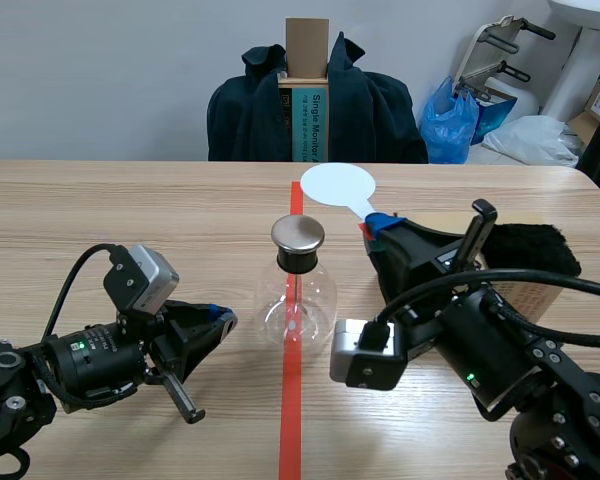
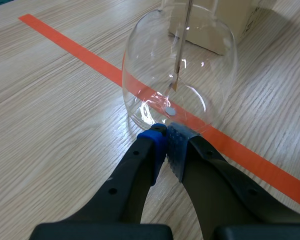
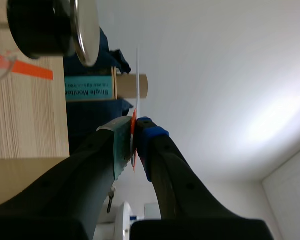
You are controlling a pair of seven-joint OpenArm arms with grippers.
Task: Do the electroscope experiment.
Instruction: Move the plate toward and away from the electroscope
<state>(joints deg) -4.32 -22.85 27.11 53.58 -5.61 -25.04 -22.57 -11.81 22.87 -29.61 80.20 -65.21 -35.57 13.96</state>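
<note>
1. The electroscope, a clear flask [image 1: 295,302] with a metal cap [image 1: 298,234], stands upright on the table [image 1: 130,210]. It sits over the orange-red tape line [image 1: 292,400], between the two arms.
2. The white paddle [image 1: 337,185] is pinched by its thin handle in the right tool [image 1: 382,226], with a pad pressed on it from each side. Its round disc lies at about 1 o'clock from the cap, near it but apart.
3. The left tool [image 2: 166,136] is pressed together on nothing. Its tips are just beside the flask's base at about 8 o'clock; whether the glass is touched cannot be told.
4. The step in hand is judged to be bringing the disc to the cap. The disc should be swung toward 7 o'clock and lowered slowly until it is right over the cap.
5. Only the handle should be gripped, so that the disc face is left untouched.
6. The neck should not be knocked sideways, since the round flask could be slid or tipped.
7. The strip [image 2: 176,75] hanging inside the glass should be left in plain view, as its movement is the result looked for.
</note>
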